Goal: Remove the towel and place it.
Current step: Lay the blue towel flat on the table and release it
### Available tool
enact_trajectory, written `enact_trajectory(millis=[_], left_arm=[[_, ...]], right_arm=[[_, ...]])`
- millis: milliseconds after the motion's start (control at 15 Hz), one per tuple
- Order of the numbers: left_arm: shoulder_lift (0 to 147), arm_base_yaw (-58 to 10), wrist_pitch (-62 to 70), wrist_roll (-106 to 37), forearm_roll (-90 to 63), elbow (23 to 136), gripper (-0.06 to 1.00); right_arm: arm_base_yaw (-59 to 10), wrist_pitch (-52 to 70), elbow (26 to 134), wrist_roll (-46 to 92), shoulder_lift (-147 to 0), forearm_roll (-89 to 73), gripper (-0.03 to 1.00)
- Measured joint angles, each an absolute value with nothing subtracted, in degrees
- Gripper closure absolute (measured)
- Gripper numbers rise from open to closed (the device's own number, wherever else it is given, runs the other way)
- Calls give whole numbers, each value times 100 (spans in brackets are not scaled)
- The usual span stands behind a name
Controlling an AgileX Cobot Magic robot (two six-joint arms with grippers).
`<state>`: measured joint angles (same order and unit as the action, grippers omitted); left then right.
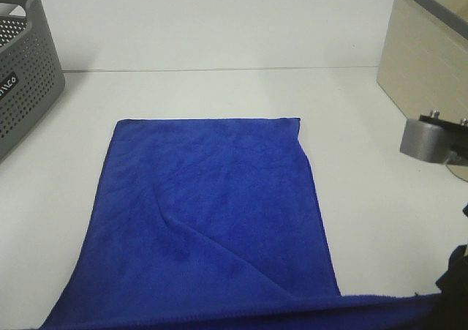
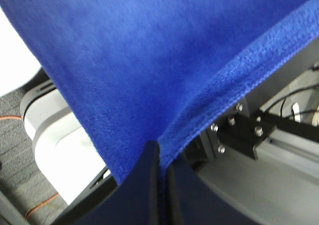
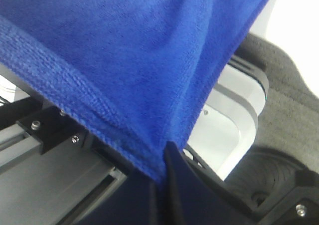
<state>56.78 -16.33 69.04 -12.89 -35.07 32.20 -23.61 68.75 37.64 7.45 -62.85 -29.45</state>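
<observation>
Blue towel [image 1: 212, 220] spread flat on desk [image 1: 365, 162]; near hem pinched in left gripper [image 2: 160, 155] and right gripper [image 3: 162, 170], both pressed together. Grey basket [image 1: 25, 74]: white lettering, cut off, ending "co".

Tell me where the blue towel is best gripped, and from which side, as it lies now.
By the hemmed near edge, one end per gripper, coming from the robot's side. The towel lies limp and flat on the table, so pinching mid-cloth would likely bunch it, while that thick hem hangs clear of the surface. The left gripper and right gripper are each shut on it there.
</observation>
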Motion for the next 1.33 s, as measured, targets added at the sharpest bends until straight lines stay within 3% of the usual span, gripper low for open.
enact_trajectory(millis=[267,400,533,867,1067,1333], left_arm=[[5678,-2922,6870,-476,-3340,3128,94],[5678,-4034,6818,258,-3289,3128,94],[5678,-4538,6709,705,-3094,3128,94],[5718,-4418,6555,1157,-2532,3128,94],[6348,-3925,6560,590,-2544,3128,94],[7483,-3810,6635,-138,-2429,3512,94]], right_arm=[[-2361,6904,3661,791,-6515,-2859,95],[-2361,6939,3661,865,-6515,-2819,95],[-2361,6944,3661,1014,-6515,-2853,95],[-2361,6944,3661,1186,-6537,-2985,95],[-2361,6939,3661,1186,-6927,-3048,95],[-2361,6927,3661,1186,-7792,-2934,95]])
